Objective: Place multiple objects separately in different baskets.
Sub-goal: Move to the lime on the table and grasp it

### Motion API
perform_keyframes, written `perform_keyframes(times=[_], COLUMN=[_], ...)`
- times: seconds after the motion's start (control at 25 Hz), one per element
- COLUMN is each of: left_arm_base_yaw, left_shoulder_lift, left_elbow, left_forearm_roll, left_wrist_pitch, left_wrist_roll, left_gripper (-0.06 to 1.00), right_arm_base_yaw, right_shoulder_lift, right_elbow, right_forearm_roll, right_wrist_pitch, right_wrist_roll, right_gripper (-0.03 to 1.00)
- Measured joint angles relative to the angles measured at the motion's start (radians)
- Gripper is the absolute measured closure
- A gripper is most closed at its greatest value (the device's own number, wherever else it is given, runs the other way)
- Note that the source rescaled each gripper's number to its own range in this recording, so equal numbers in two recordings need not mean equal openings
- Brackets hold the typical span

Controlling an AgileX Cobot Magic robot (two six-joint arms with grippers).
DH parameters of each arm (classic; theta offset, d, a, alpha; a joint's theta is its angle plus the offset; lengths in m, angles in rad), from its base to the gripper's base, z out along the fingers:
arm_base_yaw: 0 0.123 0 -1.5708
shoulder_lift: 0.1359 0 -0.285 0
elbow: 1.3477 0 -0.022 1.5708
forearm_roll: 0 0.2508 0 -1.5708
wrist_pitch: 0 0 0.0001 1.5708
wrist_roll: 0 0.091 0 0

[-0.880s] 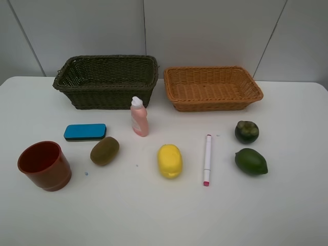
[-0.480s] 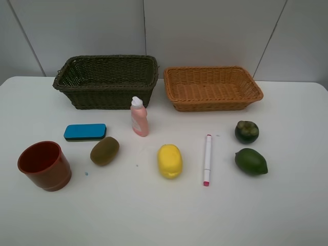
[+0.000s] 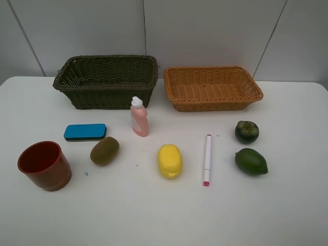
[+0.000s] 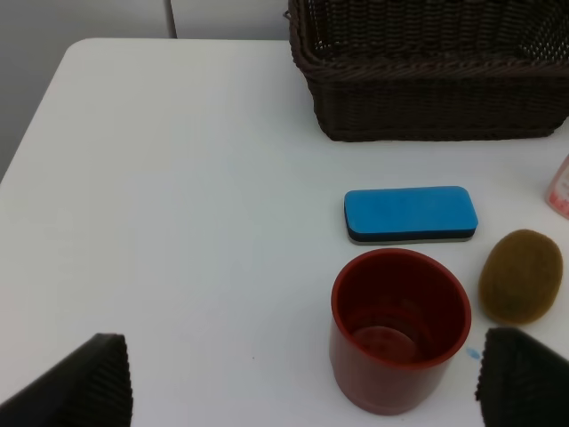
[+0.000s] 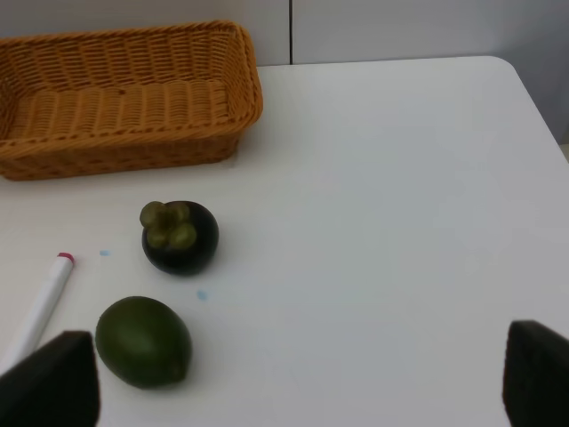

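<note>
On the white table stand a red-brown cup [image 3: 44,165] [image 4: 399,327], a blue eraser block [image 3: 85,131] [image 4: 410,214], a brown kiwi [image 3: 105,150] [image 4: 520,275], a pink bottle [image 3: 139,117], a yellow lemon [image 3: 170,161], a white pen [image 3: 207,159] [image 5: 39,305], a dark mangosteen [image 3: 247,131] [image 5: 180,237] and a green lime [image 3: 251,161] [image 5: 144,342]. Behind them sit the dark olive basket [image 3: 106,81] [image 4: 427,80] and the orange-tan basket [image 3: 212,87] [image 5: 124,98], both empty. My left gripper [image 4: 302,378] is open near the cup; my right gripper [image 5: 298,378] is open near the lime. Neither arm shows in the high view.
The table's left edge [image 4: 36,116] and right edge [image 5: 533,107] lie well away from the outer objects. A grey panelled wall [image 3: 164,31] rises behind the baskets. Bare table surface lies in front of the row of objects.
</note>
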Motion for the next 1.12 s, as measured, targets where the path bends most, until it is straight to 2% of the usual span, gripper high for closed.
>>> perform_keyframes(times=[1.12], left_arm_base_yaw=[0.0], left_shoulder_lift=[0.0], left_elbow=[0.0], left_forearm_roll=[0.0], left_wrist_pitch=[0.0], left_wrist_roll=[0.0], left_gripper=[-0.05], right_arm_base_yaw=[0.0], right_shoulder_lift=[0.0], right_elbow=[0.0], right_forearm_roll=[-0.007], right_wrist_pitch=[0.0], right_wrist_roll=[0.01], right_gripper=[-0.03])
